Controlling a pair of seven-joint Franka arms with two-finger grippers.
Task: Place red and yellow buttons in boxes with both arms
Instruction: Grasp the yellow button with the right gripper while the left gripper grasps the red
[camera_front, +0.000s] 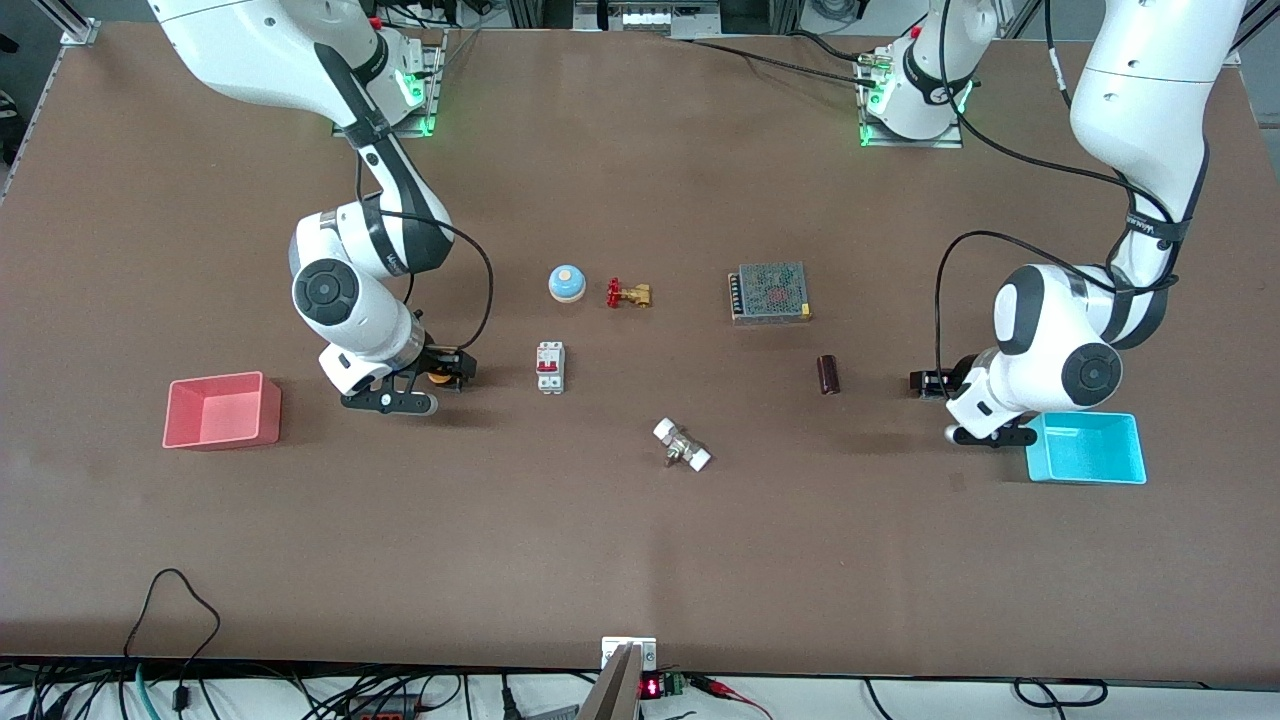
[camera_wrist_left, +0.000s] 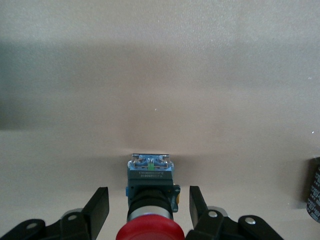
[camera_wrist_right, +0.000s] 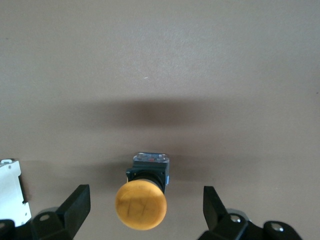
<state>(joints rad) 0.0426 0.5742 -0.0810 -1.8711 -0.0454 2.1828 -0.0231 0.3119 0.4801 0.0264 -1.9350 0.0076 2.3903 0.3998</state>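
The red button (camera_wrist_left: 150, 200) lies on the table between the fingers of my left gripper (camera_wrist_left: 148, 197), which is open with a gap on each side. In the front view that gripper (camera_front: 925, 382) is low beside the cyan box (camera_front: 1085, 476) and hides the red button. The yellow button (camera_wrist_right: 141, 202) lies between the wide-open fingers of my right gripper (camera_wrist_right: 146, 193). In the front view the yellow button (camera_front: 438, 378) shows at the right gripper (camera_front: 452, 370), with the pink-red box (camera_front: 270, 412) toward the right arm's end of the table.
Mid-table stand a blue bell (camera_front: 566, 282), a brass valve with a red handle (camera_front: 628, 294), a metal power supply (camera_front: 769, 292), a white circuit breaker (camera_front: 550, 367), a dark cylinder (camera_front: 828, 374) and a white fitting (camera_front: 682, 445).
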